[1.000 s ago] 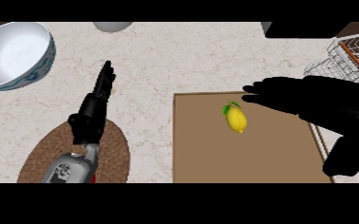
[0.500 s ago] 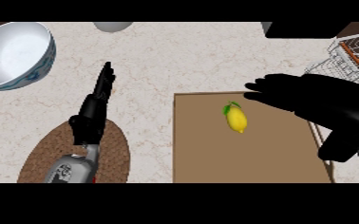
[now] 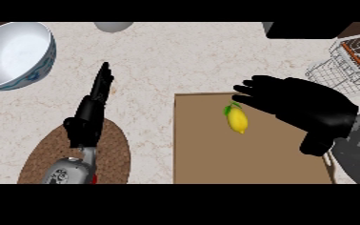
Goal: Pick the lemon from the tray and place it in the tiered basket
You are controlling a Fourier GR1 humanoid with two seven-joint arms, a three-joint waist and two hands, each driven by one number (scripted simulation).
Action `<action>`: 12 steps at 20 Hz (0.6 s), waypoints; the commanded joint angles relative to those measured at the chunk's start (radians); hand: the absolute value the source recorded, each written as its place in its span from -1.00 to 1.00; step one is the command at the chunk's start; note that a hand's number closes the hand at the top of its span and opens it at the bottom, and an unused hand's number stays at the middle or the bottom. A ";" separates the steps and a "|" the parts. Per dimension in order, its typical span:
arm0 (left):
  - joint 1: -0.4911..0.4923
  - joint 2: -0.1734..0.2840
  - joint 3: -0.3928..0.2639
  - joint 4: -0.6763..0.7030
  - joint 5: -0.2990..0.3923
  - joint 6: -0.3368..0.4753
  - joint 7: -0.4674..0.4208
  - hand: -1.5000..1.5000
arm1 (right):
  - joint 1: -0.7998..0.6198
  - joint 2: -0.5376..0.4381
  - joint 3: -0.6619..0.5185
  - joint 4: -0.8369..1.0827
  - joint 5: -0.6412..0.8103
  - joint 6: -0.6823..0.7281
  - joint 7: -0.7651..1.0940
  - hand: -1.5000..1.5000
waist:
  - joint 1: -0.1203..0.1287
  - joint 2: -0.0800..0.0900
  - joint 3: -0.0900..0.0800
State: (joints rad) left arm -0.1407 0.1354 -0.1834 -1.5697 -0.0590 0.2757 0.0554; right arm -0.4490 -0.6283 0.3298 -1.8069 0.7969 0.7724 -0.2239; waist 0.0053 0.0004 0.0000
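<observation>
Flanking the lemon (image 3: 237,119): bowl (image 3: 25,55) (far left), wire basket (image 3: 337,66).

Over the last second we see our black right hand (image 3: 299,106) drift a little lower and to the left over the flat brown tray (image 3: 211,167), so its straight fingertips (image 3: 243,89) now sit closer to the small yellow lemon with its green leaf (image 3: 237,119), just above and to the right of the fruit. The fingers are spread and straight, not touching the lemon, and the thumb (image 3: 316,140) hangs lower over the tray's right side.
</observation>
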 commanded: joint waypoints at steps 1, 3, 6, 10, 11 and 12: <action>-0.032 -0.036 -0.009 0.007 -0.033 0.014 0.026 0.00 | -0.041 0.027 -0.031 0.108 0.067 -0.029 -0.041 -1.00 | 0.000 0.001 0.000; -0.035 -0.022 0.022 0.052 -0.020 -0.015 -0.009 0.00 | -0.019 0.047 -0.040 0.104 0.095 -0.026 -0.018 -1.00 | -0.003 0.000 0.000; -0.038 -0.011 0.044 0.027 -0.010 -0.042 -0.004 0.00 | -0.039 0.058 -0.046 0.209 0.128 -0.076 -0.105 -1.00 | 0.000 0.001 0.000; -0.003 -0.047 0.019 0.023 -0.030 -0.033 -0.008 0.00 | -0.084 0.101 -0.051 0.296 0.157 -0.043 -0.102 -1.00 | 0.002 0.001 0.000; -0.040 -0.060 0.045 0.084 -0.037 -0.019 -0.041 0.00 | 0.008 0.106 -0.030 0.186 0.173 -0.034 -0.079 -1.00 | -0.006 0.000 0.000; -0.018 -0.066 0.044 0.095 -0.036 -0.022 -0.079 0.00 | 0.008 0.119 -0.038 0.223 0.179 -0.061 -0.098 -1.00 | -0.004 0.000 0.000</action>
State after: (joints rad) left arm -0.1489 0.0978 -0.1548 -1.5435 -0.0880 0.2502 0.0378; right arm -0.4622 -0.5405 0.2921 -1.6168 0.9410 0.7287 -0.2982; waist 0.0037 0.0006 -0.0001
